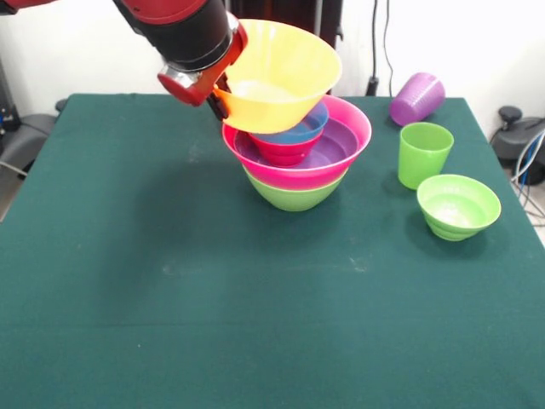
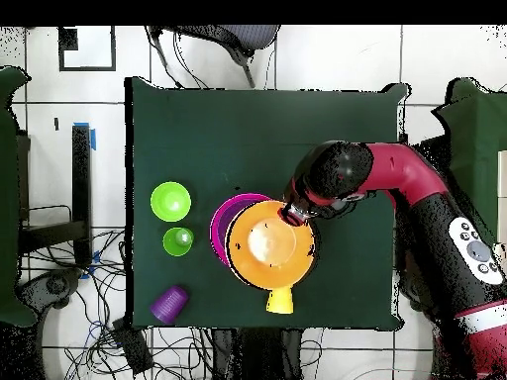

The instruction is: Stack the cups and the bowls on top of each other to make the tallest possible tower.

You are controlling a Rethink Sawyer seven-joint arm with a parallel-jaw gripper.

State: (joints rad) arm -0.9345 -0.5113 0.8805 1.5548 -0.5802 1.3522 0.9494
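The gripper [image 1: 223, 92] has its jaws clamped on the rim of the large orange bowl [image 1: 277, 77], holding it tilted just above the tower [image 1: 298, 158], presumably so it can drop into the nest. The tower sits mid-tabletop [image 1: 170, 281]: green base, then pink, purple, red and blue bowls inside one another. Off to one side wait the green cup [image 1: 423, 153], the small light green bowl [image 1: 458, 205] and the purple cup [image 1: 416, 98] lying on its side. A yellow-orange cup [image 2: 280, 300] seems to lie beyond the tower, though I only glimpse it from above.
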